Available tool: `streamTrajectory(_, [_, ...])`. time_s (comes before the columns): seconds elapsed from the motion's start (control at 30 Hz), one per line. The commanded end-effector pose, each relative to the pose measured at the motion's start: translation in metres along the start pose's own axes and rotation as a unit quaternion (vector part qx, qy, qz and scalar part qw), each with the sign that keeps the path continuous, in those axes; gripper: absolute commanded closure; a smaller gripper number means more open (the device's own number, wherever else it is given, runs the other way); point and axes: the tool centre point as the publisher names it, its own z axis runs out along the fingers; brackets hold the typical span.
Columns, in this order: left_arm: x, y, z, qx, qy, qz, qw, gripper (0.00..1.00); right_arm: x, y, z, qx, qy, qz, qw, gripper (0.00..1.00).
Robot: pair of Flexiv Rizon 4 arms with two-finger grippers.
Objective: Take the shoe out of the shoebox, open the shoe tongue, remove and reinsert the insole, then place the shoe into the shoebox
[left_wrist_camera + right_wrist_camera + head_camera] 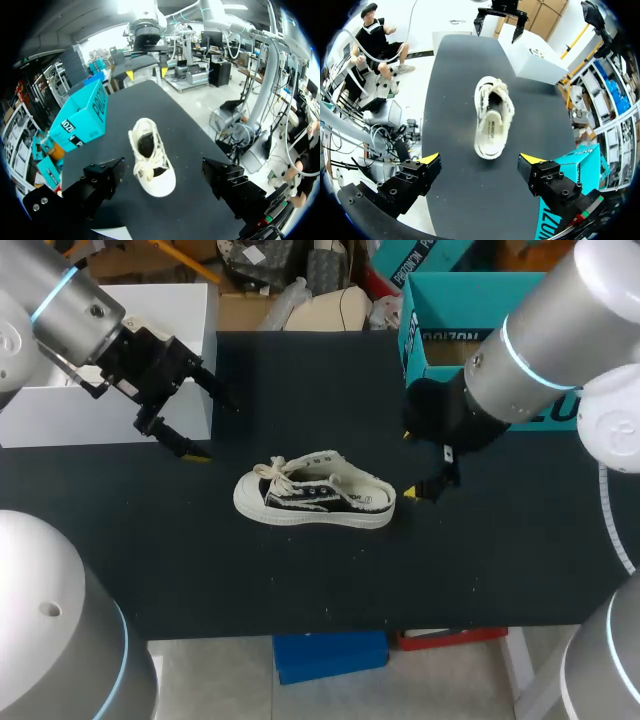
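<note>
Canvas shoe (315, 495), one, cream with black panels, laced; just ahead of right gripper (408, 463), fingers spread; left gripper (205, 426) likewise spread, farther off.

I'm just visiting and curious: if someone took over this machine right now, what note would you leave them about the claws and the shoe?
Shoe: out of the box, upright in the middle of the table, laces tied.
Teal shoebox: at the table's far right.
Left claw: open, empty, by the white box.
Right claw: open, empty, close to the shoe's heel.
Done: shoe taken out.
Left, apparently: open the tongue, insole out and back in, shoe into the shoebox.
</note>
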Motion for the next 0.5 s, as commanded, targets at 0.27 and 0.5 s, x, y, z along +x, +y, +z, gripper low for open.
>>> streamTrajectory(0.27, [0.000, 0.001, 0.002, -0.001, -0.001, 0.001, 1.000, 0.00, 0.009, -0.005, 0.035, -0.169, -0.033, 0.090, 0.981, 0.00])
streamTrajectory(0.5, [0.000, 0.001, 0.002, -0.001, -0.001, 0.001, 1.000, 0.00, 0.010, -0.009, 0.069, -0.245, -0.045, 0.127, 0.960, 0.00])
